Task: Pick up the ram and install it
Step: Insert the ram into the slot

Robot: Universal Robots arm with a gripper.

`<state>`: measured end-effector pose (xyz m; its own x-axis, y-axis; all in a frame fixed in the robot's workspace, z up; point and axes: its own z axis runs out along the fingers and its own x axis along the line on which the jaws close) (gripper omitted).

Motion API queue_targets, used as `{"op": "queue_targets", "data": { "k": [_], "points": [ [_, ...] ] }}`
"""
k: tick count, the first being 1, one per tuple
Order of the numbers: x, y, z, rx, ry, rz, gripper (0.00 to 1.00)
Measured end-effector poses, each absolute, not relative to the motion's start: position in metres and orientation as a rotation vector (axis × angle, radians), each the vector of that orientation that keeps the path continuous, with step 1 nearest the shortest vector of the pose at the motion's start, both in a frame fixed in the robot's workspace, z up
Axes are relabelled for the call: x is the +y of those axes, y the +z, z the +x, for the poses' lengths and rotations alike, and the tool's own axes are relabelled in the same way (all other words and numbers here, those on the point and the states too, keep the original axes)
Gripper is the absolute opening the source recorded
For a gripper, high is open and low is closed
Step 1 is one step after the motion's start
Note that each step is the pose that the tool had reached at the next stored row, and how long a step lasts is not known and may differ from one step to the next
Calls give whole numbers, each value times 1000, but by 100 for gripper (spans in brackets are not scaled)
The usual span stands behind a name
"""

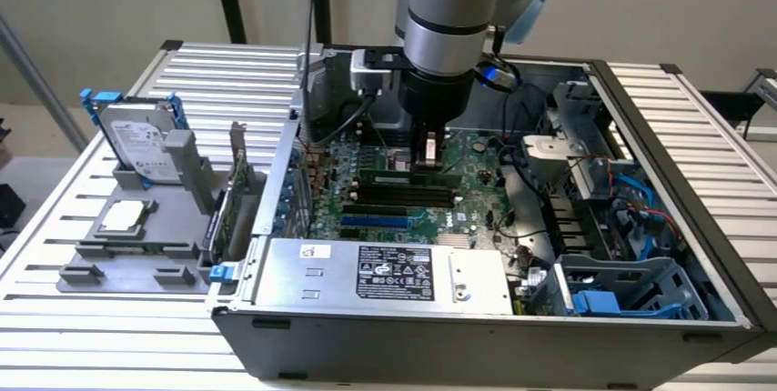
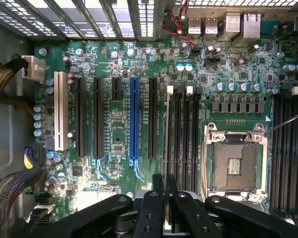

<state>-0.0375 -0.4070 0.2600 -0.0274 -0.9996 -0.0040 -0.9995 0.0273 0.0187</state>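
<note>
On the exterior view's left we see a grey holder (image 1: 134,250) on the bench (image 1: 73,318) with a hard drive (image 1: 137,144) upright. Further right, inside the computer case (image 1: 486,332), the fingers (image 2: 165,191) are closed on the ram (image 2: 166,148), held edge-on over the black slots (image 2: 184,129). We judge installation is under way; whether the ram already touches its slot is hard to tell. Pressing home calls for exact alignment.
</note>
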Motion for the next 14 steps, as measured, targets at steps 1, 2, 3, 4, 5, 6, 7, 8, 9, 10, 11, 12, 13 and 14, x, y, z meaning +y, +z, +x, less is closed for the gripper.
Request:
{"op": "queue_targets", "data": {
  "k": [1,2,3,4,5,6,7,8,9,10,11,12,13,14],
  "points": [
    [-407,258,-38,-2250,-25,2178,14],
    [-406,256,-38,-2254,-25,2174,14],
    [-405,255,-38,-2257,-25,2171,14],
    [-405,253,-38,-2258,-25,2171,14],
    [-404,251,-38,-2258,-24,2171,14],
    [-404,250,-38,-2258,-23,2171,14],
    [-404,248,-38,-2259,-23,2171,14],
    [-404,247,-38,-2259,-22,2171,14],
    [-404,246,-38,-2259,-22,2171,14],
    [-404,245,-38,-2258,-22,2172,14],
    [-404,244,-38,-2258,-22,2172,14],
    [-403,243,-38,-2257,-22,2174,14],
    [-403,242,-38,-2255,-22,2176,14],
    [-403,241,-38,-2253,-21,2179,14]
  ]
}}
